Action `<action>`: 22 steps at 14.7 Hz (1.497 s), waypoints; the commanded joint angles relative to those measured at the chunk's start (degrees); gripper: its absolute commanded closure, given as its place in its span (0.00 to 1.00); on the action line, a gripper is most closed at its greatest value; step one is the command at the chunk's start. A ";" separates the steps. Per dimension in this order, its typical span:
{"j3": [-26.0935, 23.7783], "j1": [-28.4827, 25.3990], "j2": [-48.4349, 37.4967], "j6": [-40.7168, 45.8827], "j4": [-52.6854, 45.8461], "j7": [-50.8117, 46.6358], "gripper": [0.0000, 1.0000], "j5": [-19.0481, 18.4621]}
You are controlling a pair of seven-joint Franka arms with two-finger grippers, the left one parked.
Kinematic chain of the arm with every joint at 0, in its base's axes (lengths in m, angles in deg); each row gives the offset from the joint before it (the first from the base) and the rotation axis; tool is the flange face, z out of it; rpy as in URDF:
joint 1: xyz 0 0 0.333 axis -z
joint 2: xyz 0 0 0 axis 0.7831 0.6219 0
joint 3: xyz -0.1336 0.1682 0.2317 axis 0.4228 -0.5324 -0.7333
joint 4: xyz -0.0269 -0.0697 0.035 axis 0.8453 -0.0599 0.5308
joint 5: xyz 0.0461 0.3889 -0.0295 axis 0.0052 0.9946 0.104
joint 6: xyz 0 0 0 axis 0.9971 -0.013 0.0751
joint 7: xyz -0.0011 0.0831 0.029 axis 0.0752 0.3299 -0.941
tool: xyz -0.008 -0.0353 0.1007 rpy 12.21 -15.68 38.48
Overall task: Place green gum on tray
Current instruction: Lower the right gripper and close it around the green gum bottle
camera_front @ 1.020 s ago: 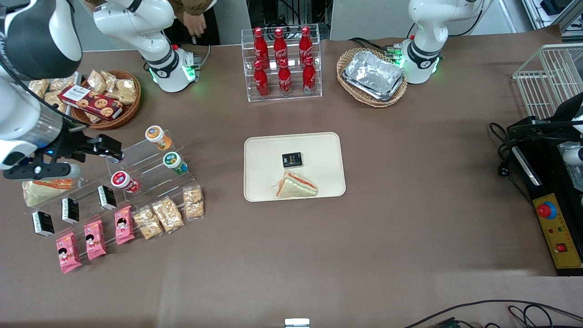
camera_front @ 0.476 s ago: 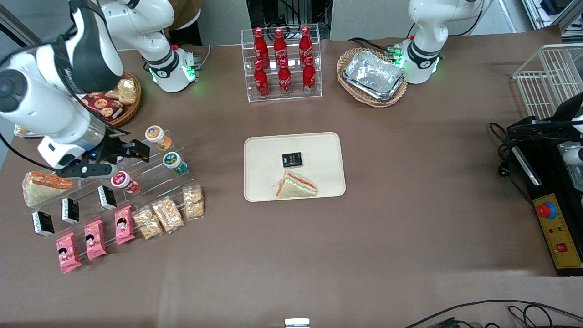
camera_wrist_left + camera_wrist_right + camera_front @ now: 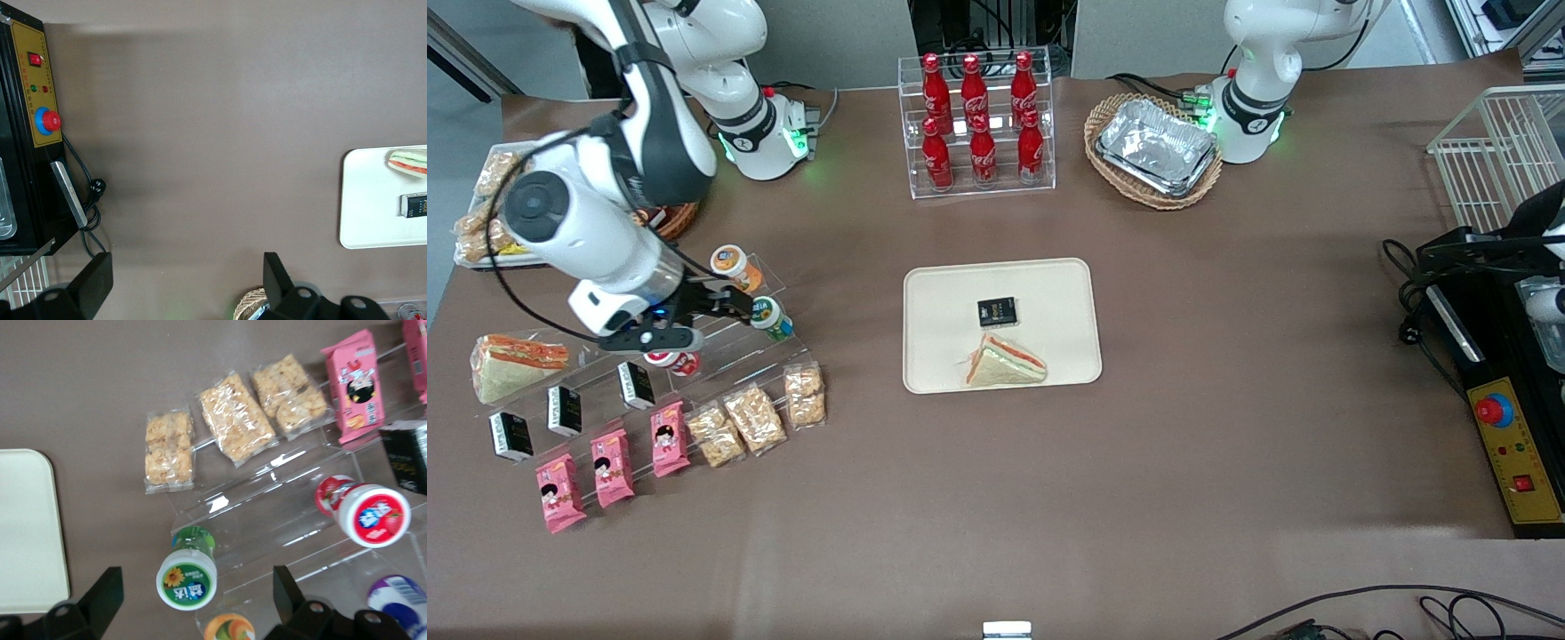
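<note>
Your right arm's black two-finger gripper [image 3: 740, 305] has moved toward the tray since a second ago. It now hovers spread wide and empty, just beside the small green-bodied, white-lidded gum canister [image 3: 767, 316], at about its nine o'clock in the front view. That canister sits on the clear acrylic stepped rack [image 3: 280, 513], well apart from the cream-beige rectangular tray [image 3: 1049, 284].

Green gum [image 3: 769, 315] upright, off tray [image 3: 1049, 293]

right arm [image 3: 596, 222]: white glossy shells, black joint bands | base: green light | gripper [image 3: 734, 307]: black fingers, black cable
</note>
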 commanded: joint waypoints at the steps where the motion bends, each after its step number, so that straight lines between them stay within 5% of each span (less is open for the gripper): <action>1: -0.46 -0.39 -2.13 -8.22 7.94 -2.01 0.00 0.01; 18: -0.90 -3.64 -3.72 -21.43 20.35 -6.05 0.02 -0.17; 22: -0.81 -3.55 -3.80 -21.17 20.35 -6.05 0.60 -0.25</action>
